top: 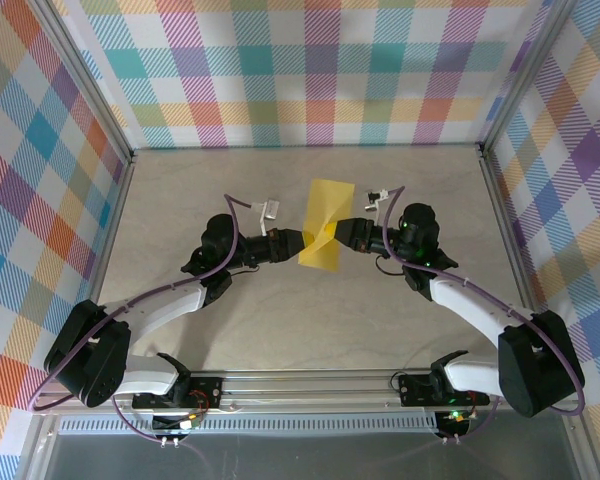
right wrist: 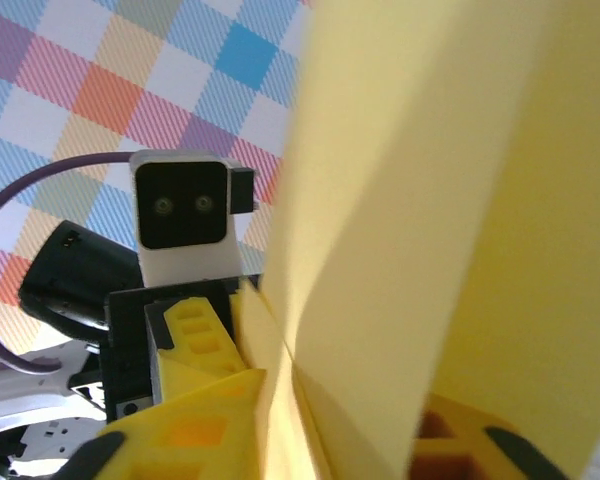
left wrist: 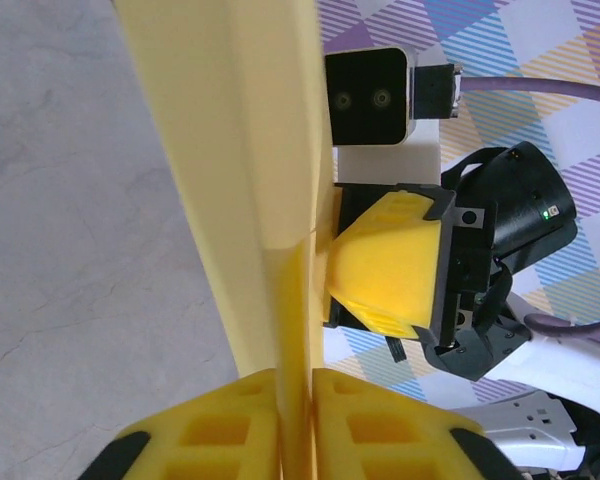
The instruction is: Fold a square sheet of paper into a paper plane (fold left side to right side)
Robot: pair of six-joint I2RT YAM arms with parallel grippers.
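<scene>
Yellow paper [top: 328, 205], creased and twisted.
Light, floppy: pinch its edge. Left gripper [left wrist: 295, 400] clamps the paper; right gripper [top: 340, 232] hold unclear.

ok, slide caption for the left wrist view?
Left gripper pinches the upright, folded yellow sheet; right gripper faces it from the other side.

Tabletop [top: 280, 320] open all round, sheet of paper [top: 329, 205] at centre, walls [top: 320, 70] beyond

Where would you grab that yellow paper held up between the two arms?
Probably at a side edge of the square sheet of paper, coming in from the left, jaws straddling it: it hangs upright, both faces free. The left gripper pinches it so.
</scene>
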